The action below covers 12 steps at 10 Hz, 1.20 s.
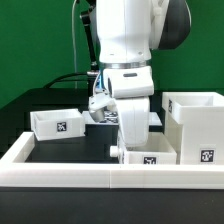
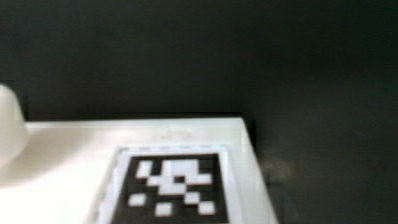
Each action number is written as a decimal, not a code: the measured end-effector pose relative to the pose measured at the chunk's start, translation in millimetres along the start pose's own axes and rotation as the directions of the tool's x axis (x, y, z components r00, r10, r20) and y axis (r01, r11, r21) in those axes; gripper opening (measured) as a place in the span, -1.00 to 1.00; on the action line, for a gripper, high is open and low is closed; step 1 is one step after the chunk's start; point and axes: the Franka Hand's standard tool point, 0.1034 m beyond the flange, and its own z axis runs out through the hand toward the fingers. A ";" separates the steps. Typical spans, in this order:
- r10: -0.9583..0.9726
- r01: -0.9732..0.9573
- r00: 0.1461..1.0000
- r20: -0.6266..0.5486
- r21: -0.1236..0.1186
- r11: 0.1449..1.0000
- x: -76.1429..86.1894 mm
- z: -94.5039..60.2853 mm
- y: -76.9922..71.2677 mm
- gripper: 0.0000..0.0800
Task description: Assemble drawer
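The drawer's tall white housing [image 1: 198, 128] stands at the exterior view's right, with a tag low on its front. One small open-top tray [image 1: 57, 123] lies on the black table at the left. The second tray [image 1: 150, 154] sits by the front wall, tag facing forward. My gripper [image 1: 133, 143] hangs straight down onto the left end of this tray, and its fingertips are hidden behind the tray. The wrist view shows a white tagged face [image 2: 175, 186] very close, on dark table. No fingers show there, so I cannot tell whether the gripper is open or shut.
A low white wall [image 1: 60, 162] borders the table at the front and the left. The marker board [image 1: 97, 104] shows partly behind the arm. A black cable [image 1: 82, 40] hangs at the back. A rounded white edge [image 2: 7, 130] shows in the wrist view.
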 end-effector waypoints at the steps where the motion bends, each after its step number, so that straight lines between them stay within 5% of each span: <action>1: 0.001 -0.001 1.000 0.000 -0.010 1.000 -0.3 1.3 -1.0 -0.89; 11: 0.005 -0.005 1.000 0.002 -0.008 1.000 0.9 -1.1 -0.7 -0.89; 12: 0.007 -0.007 1.000 0.002 -0.030 1.000 0.7 -0.1 -0.4 -0.89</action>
